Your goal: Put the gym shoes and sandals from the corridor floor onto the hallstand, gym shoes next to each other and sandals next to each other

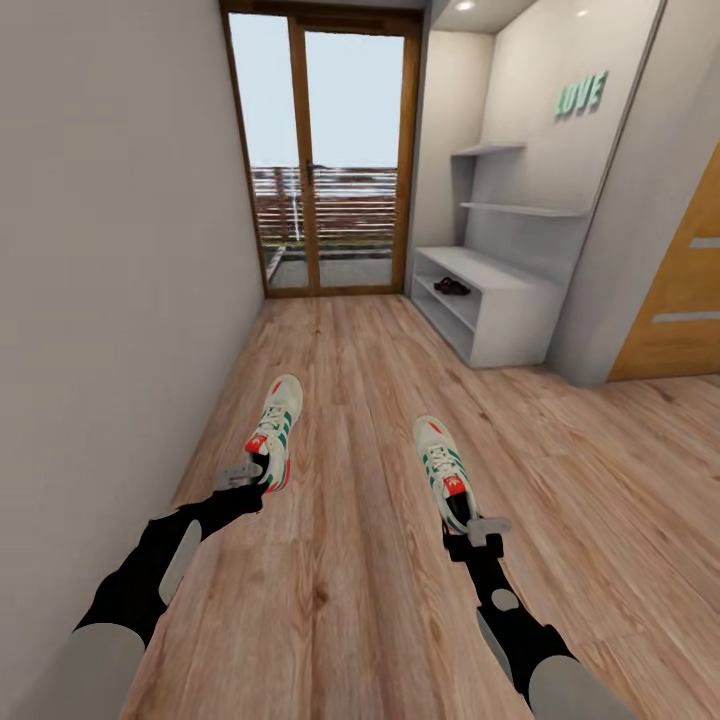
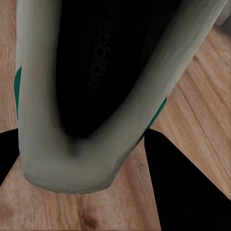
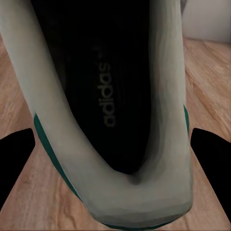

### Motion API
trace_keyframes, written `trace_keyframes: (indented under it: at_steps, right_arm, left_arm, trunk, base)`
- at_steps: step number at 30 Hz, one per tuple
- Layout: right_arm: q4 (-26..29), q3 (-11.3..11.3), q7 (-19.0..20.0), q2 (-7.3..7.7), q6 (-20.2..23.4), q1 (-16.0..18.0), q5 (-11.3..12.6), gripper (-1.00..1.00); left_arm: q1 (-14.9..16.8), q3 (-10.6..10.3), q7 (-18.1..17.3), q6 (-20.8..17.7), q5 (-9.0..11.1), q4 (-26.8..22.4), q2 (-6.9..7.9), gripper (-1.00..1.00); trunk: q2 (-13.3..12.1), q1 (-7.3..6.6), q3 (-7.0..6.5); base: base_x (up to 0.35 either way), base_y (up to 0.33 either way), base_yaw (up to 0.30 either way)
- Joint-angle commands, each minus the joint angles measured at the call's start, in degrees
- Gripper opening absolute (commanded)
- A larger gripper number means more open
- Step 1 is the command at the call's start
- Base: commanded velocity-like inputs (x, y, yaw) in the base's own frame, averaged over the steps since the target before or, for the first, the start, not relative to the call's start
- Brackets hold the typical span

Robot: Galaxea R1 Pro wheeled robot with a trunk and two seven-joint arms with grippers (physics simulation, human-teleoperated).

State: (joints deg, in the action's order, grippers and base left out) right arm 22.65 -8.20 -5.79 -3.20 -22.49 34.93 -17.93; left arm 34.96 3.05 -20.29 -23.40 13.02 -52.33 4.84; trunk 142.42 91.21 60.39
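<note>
I am holding one gym shoe (image 1: 275,428) by its heel in my left jaws (image 1: 243,476) and the other gym shoe (image 1: 443,468) in my right jaws (image 1: 477,530), both above the corridor floor (image 1: 350,560). A dark sandal (image 1: 452,287) is sitting inside the hallstand (image 1: 500,300) ahead.

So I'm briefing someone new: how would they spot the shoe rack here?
Look to the glass doors at the corridor's end; the hallstand stands just right of them. It is light grey with a low open base and two staggered shelves, under green LOVE lettering.
</note>
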Motion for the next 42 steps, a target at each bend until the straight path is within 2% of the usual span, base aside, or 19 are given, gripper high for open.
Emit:
trace_keyframes:
  at_steps: [1,42]
  right_arm:
    - [-0.05,-0.33,-0.18,-0.06,-0.18,0.05,-0.61,-1.0]
    - [0.11,-0.24,-0.18,-0.12,-0.18,0.05,-0.65,-1.0]
  left_arm:
    - [0.02,0.12,-0.19,-0.5,0.51,-0.05,-0.01,-1.0]
    - [0.02,0.12,-0.19,-0.5,0.53,-0.05,-0.1,-1.0]
  trunk:
    - [0.02,0.02,0.05]
    - [0.02,0.02,-0.28]
  base:
    - [0.347,0.0,0.0]
    - [0.347,0.0,0.0]
